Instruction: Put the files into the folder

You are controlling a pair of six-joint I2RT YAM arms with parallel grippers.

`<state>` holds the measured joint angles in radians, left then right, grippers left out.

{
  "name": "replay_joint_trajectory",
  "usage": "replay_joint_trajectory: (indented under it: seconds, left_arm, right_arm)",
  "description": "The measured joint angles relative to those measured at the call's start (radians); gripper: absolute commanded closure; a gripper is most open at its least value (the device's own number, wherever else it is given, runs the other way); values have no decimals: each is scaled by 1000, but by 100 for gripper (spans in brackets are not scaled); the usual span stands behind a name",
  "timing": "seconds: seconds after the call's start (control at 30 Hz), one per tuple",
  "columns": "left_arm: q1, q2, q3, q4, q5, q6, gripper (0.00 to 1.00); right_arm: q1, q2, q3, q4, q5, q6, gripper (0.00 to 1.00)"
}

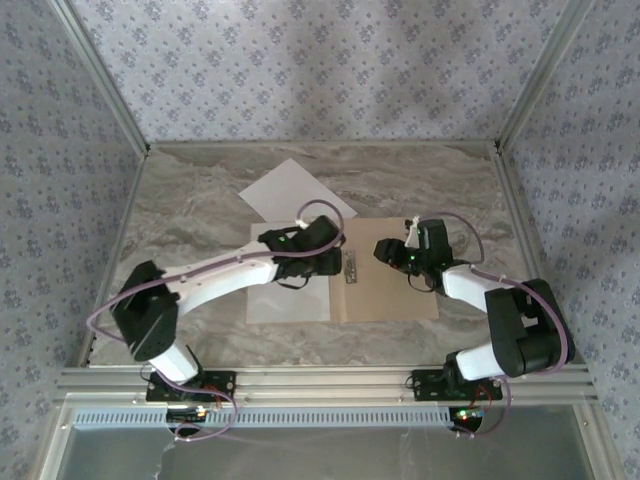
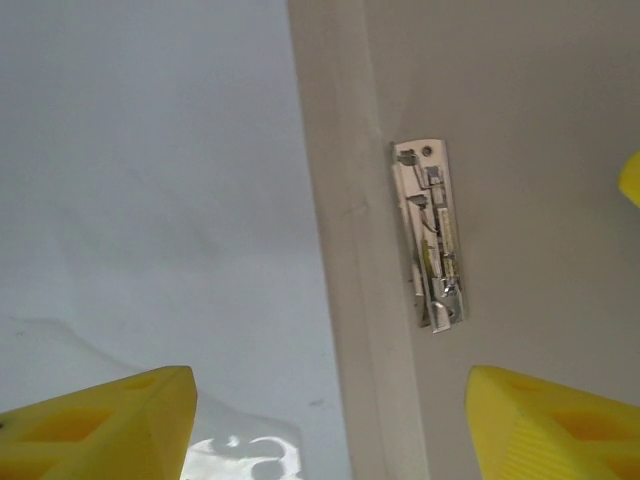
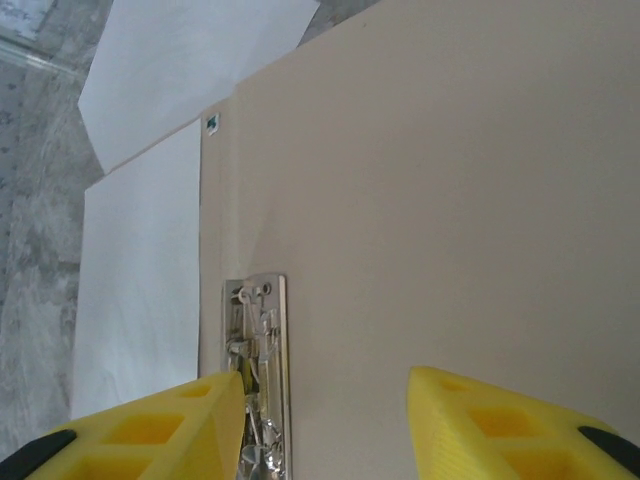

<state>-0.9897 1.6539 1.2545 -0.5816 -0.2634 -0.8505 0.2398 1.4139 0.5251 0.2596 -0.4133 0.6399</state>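
The tan folder (image 1: 392,288) lies open on the marble table, with a metal clip (image 1: 352,265) beside its spine. One white file (image 1: 287,298) covers its left leaf. A second file (image 1: 296,194) lies askew behind it, partly under the folder. My left gripper (image 1: 331,262) hovers open over the spine (image 2: 342,250), its yellow fingers (image 2: 105,430) astride the sheet (image 2: 150,200) and the tan leaf (image 2: 540,120), nothing between them. My right gripper (image 1: 384,248) is open above the right leaf (image 3: 450,200), its left finger (image 3: 150,430) close by the clip (image 3: 258,360).
Patterned walls enclose the table on three sides, and an aluminium rail (image 1: 330,380) runs along the near edge. Bare marble (image 1: 180,215) lies left of and behind the folder. A yellow tip of the other gripper (image 2: 630,178) shows at the right edge of the left wrist view.
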Motion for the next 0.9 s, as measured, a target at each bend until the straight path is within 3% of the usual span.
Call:
replay_joint_trajectory:
  seconds: [0.27, 0.6, 0.9]
  left_arm:
    - [-65, 211, 152, -52, -26, -69, 37]
    - [-99, 372, 304, -136, -37, -103, 62]
    - [-106, 437, 335, -178, -36, -148, 66]
  right_arm:
    - [-26, 10, -5, -16, 56, 31, 61]
    - [-31, 23, -5, -44, 75, 38, 65]
    - [-37, 66, -5, -47, 77, 42, 66]
